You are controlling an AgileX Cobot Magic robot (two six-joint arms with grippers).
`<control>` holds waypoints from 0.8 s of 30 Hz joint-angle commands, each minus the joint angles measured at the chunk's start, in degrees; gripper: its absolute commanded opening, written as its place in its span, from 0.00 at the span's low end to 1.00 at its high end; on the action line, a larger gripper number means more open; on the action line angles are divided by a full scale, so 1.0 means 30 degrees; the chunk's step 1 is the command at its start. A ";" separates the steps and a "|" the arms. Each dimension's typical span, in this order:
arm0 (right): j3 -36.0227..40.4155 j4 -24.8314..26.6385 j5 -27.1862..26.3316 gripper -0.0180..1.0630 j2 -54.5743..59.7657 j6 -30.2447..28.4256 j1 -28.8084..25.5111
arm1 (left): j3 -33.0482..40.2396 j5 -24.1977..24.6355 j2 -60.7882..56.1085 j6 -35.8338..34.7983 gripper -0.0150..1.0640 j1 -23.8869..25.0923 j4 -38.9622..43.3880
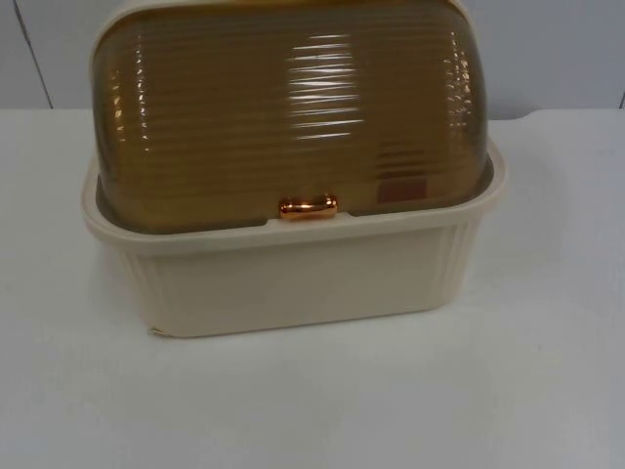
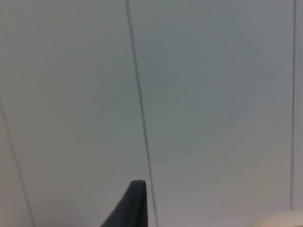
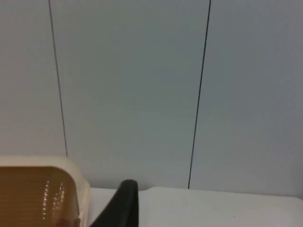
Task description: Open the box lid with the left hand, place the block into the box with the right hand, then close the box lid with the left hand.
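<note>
Box shut on the table.
The cream box (image 1: pixel 293 278) sits mid-table near the wall (image 1: pixel 566 49), its amber lid (image 1: pixel 288 112) down, copper handle (image 1: pixel 309 206) at the front rim. A reddish block (image 1: pixel 401 191) shows through the lid. No writing legible.

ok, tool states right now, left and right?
Left tool: facing the grey partition wall, state cannot be told.
Right tool: beside the box, state cannot be told.

Box: we saw a cream ribbed box (image 1: pixel 293 278) standing upright on the white table.
Lid: its domed amber see-through lid (image 1: pixel 288 112) was shut, copper handle (image 1: pixel 309 206) at the front rim.
Block: a reddish shape (image 1: pixel 400 191) showed dimly through the lid.
</note>
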 commanded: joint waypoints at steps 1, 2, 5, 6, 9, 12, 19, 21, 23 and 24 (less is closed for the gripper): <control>-0.0235 0.0131 0.0481 0.98 -0.1222 -0.0146 -0.0105 | -0.1213 0.1157 -0.0645 -0.0512 0.97 -0.0119 0.0937; -0.0235 0.0131 0.0481 0.98 -0.1222 -0.0146 -0.0105 | -0.1213 0.1157 -0.0645 -0.0512 0.97 -0.0119 0.0937; -0.0235 0.0483 0.0481 0.98 -0.2631 -0.0290 -0.0149 | -0.2508 0.2144 -0.1060 -0.0512 0.97 -0.0657 0.0592; -0.0246 0.0649 0.0481 0.98 -0.3144 -0.0290 -0.0149 | -0.2975 0.2736 -0.1118 -0.0705 0.97 -0.0885 0.0062; -0.0246 0.1463 0.0481 0.98 -0.4436 -0.0338 -0.0149 | -0.4082 0.4646 -0.1347 -0.0747 0.97 -0.1148 -0.0925; -0.0246 0.2313 0.0481 0.98 -0.5376 -0.0700 -0.0149 | -0.4749 0.5416 -0.1761 -0.0747 0.97 -0.1148 -0.1316; -0.0495 0.2625 0.0481 0.98 -0.5741 -0.0784 -0.0149 | -0.4939 0.5724 -0.3805 -0.1324 0.97 -0.0857 -0.0817; -0.0526 0.2770 0.0481 0.98 -0.5741 -0.0828 -0.0149 | -0.4939 0.5764 -0.3903 -0.1324 0.97 -0.0528 -0.0913; -0.0526 0.2792 0.0481 0.98 -0.5741 -0.0828 -0.0149 | -0.4975 0.6101 -0.3903 -0.1277 0.97 -0.0429 -0.0913; -0.0526 0.2646 0.0481 0.98 -0.5741 -0.0828 -0.0149 | -0.4973 0.6144 -0.3903 -0.1130 0.97 -0.0429 -0.0878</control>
